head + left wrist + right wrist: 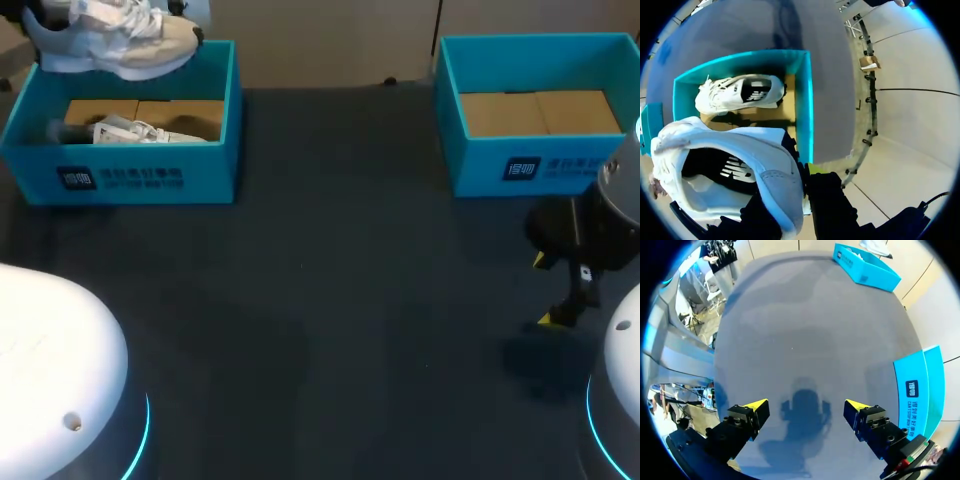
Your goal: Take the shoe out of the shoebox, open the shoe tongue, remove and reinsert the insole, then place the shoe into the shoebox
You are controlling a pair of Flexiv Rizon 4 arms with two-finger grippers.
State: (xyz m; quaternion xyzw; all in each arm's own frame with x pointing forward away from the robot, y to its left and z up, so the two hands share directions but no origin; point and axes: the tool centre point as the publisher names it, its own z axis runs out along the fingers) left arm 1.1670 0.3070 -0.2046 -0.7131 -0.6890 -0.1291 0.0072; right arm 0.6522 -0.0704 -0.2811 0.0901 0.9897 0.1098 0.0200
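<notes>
From where I stood, the left arm had one pale trainer (120,38) up in the air above the left shoebox (150,178) at the far left of the worktop (330,280). A second shoe (130,130) lay on the cardboard floor inside that box. Through the left wrist view, the left gripper (795,195) had its fingers pinching the lifted trainer at one end, a grey suede patch caught between them; I could not tell for certain whether that was heel or toe. The right gripper (810,407) hung well above bare worktop at the near right. Its fingers were spread wide with nothing between them, just short of the empty right shoebox (530,165). To my eye the trainer looked light, with a soft mesh upper that would give under a squeeze and a thick, firmer sole beneath. A grip on the stiffened rim or the sole edge seemed likelier to stay put than one on the mesh. The laces hung loose and might snag on the box wall. The tongue would probably be floppy, best taken at its free top edge. I judged the insole thin and bendy, something to pinch at its heel end while the other fingers steadied the sole.
</notes>
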